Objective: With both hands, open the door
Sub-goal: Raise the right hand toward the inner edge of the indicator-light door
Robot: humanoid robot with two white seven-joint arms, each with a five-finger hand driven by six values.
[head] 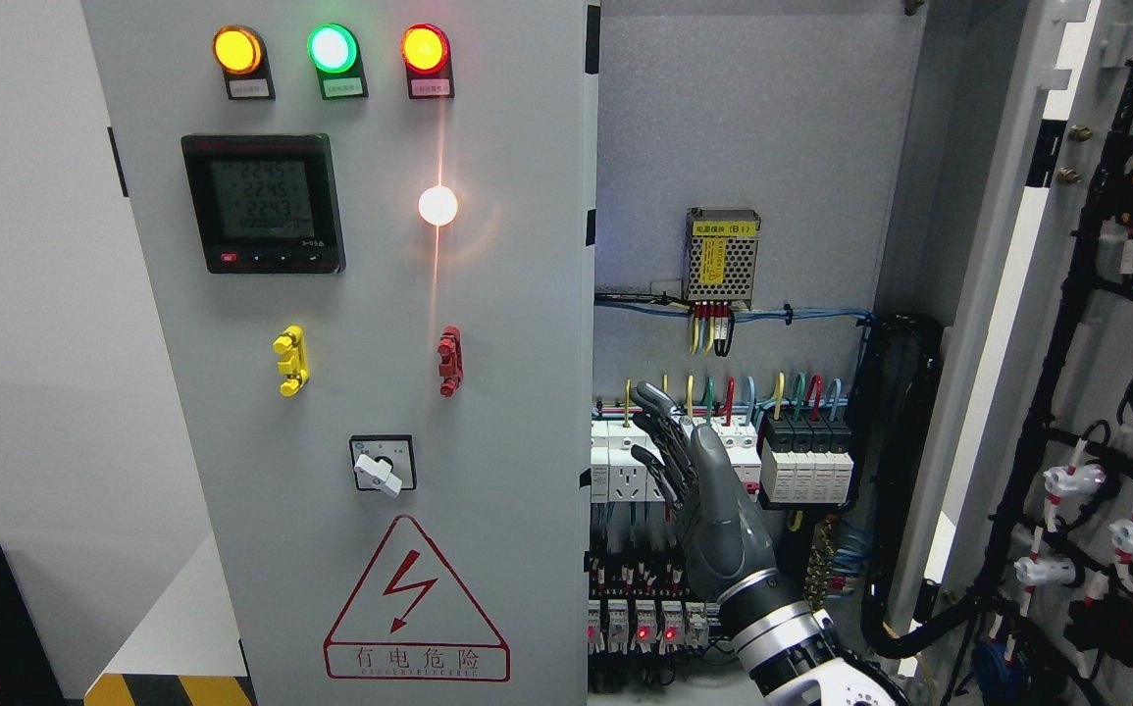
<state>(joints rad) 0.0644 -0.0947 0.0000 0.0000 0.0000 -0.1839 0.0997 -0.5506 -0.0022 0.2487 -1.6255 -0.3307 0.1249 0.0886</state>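
1. The left door (370, 343) of the electrical cabinet is closed and fills the middle-left of the head view; it serves as the landmark here
2. On the left door, along its top, sit three lit indicator lamps (332, 47): amber, green and reddish-orange
3. Below the lamps, on the left door's upper left part, is a black digital meter (263, 203) with rows of digits
4. Right of the meter a small white light (437, 205) glows brightly
5. Lower on the left door are a yellow handle (290, 360) and, to its right, a red handle (449, 360), with a white rotary switch (382, 465) beneath them and a red triangular warning sign (416, 603) at the bottom
6. Right of the left door's edge the cabinet interior (743, 147) is exposed, with a perforated power supply (722, 257) on the back panel and rows of breakers (806, 461) with coloured wires below it
7. The right door (1066, 324) is swung wide open, well away from the left door, its inner side carrying black cable bundles
8. The right hand (689, 476) rises from the lower right, just beside the left door's edge and in front of the breakers; its dark fingers (654, 412) are extended and relaxed, grasping nothing
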